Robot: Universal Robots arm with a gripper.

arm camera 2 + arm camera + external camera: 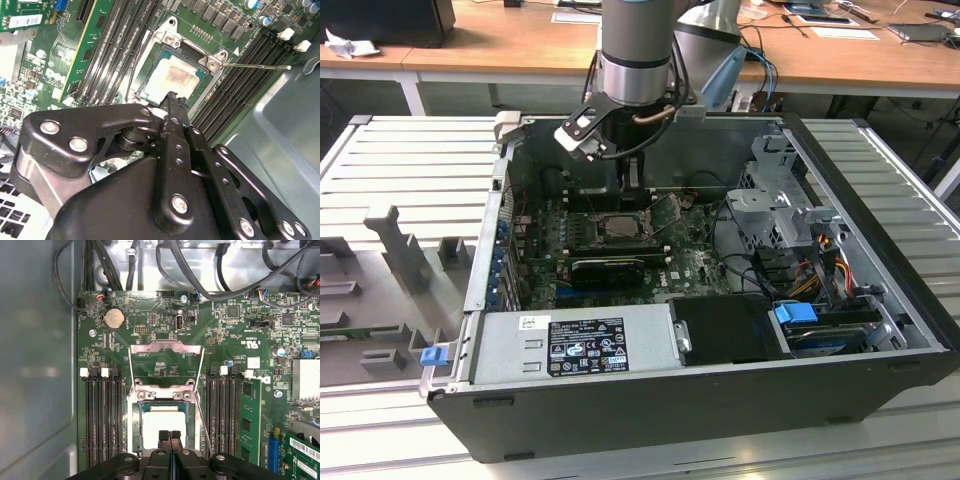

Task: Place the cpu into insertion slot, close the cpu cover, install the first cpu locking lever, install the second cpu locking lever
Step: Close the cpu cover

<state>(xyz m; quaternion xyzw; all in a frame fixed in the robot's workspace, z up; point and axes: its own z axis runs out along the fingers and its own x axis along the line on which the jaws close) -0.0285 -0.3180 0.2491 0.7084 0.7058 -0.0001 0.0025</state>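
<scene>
In the first wrist view the empty, closed hand [170, 434] hung over the cpu [152, 422] lying in the insertion slot [134, 426] at lower centre, likely light, stiff, fragile, best gripped by its edges.

In the first wrist view the claw [170, 436] covers one edge of the cpu [159, 421] and the insertion slot [133, 426], and the picture's edge chops the claw's linkage off. Second wrist view, same deal: the claw's black body hides a chunk of the slot and the green board [47, 75] around it. From the exterior view the cpu's too small to tell if it's flush.
</scene>
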